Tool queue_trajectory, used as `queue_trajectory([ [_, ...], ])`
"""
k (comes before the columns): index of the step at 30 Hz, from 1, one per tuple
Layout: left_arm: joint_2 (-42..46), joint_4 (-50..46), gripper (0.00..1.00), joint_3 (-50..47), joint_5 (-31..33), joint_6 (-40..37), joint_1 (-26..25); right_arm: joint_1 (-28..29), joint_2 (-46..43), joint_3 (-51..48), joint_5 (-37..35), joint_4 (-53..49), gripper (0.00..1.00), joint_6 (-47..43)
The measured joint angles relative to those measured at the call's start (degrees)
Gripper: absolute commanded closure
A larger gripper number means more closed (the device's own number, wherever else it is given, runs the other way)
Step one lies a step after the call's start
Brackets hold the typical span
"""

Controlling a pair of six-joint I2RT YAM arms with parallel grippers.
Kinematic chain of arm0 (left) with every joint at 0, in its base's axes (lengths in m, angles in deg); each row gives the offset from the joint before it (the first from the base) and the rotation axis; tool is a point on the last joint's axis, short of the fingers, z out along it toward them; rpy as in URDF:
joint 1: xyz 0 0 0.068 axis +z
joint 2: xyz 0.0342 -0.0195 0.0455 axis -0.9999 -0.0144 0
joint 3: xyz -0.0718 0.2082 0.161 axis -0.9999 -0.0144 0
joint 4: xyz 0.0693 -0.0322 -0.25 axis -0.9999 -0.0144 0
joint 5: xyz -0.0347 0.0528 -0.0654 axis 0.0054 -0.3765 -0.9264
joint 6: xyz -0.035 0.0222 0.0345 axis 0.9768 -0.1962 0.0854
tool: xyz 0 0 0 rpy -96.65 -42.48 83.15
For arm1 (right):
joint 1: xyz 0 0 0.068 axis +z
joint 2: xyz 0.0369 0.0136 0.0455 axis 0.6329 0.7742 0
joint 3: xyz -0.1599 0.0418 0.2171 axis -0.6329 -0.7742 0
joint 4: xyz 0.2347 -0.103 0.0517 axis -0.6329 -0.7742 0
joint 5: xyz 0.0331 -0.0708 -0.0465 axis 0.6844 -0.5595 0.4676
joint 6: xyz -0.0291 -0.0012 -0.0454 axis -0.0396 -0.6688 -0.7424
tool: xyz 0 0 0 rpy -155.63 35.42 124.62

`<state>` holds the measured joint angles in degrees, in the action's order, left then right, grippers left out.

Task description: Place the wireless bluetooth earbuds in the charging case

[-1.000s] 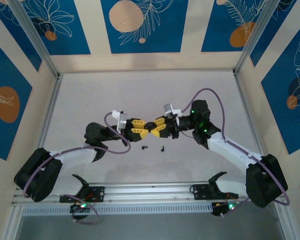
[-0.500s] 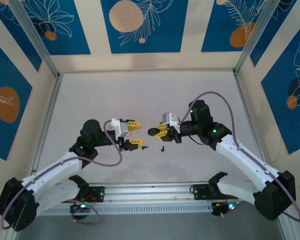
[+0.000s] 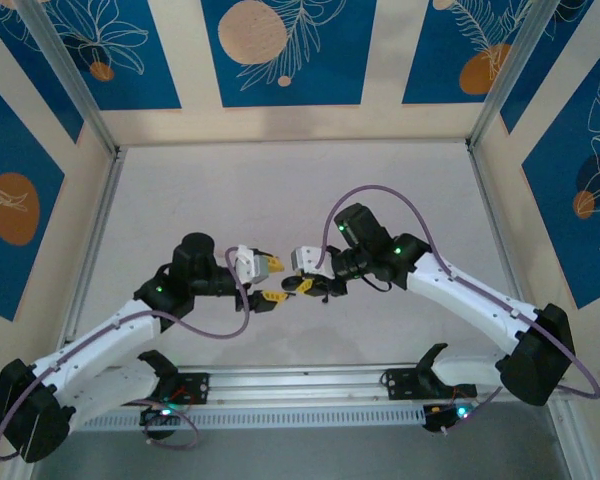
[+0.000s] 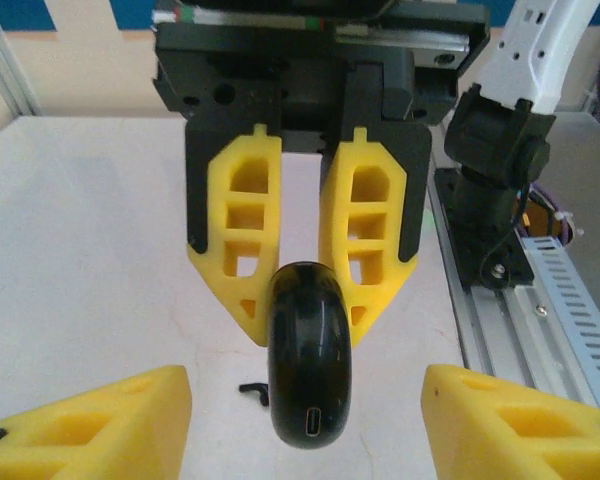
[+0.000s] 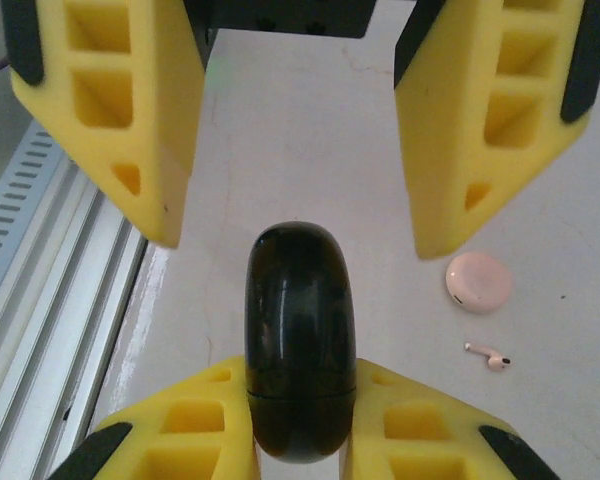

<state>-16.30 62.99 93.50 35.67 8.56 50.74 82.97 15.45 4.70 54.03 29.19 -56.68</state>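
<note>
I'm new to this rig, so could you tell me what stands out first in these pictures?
The glossy black charging case stands out, clamped in the right gripper above the middle of the table. The left gripper faces it, open. A round pink disc and a tiny pale earbud lie nearby.

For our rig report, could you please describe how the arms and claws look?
The left arm and right arm have white links, black joints, green lights and purple cables. The left claw and right claw have yellow cut-out fingers on black mounts.

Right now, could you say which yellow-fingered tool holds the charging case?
The right tool, shut on the glossy black oval charging case; the left tool stands wide open.
</note>
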Motion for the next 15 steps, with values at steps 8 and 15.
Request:
queue_trajectory([
  [8,-0.7,-2.6,0.73,0.7,0.0,-1.4,-0.6,1.4,1.3,1.4,0.1,-0.1,0.84,-1.0],
  [15,-0.7,-2.6,0.84,0.9,0.4,-1.8,-0.7,0.7,1.0,1.1,0.9,0.3,0.61,-0.9],
])
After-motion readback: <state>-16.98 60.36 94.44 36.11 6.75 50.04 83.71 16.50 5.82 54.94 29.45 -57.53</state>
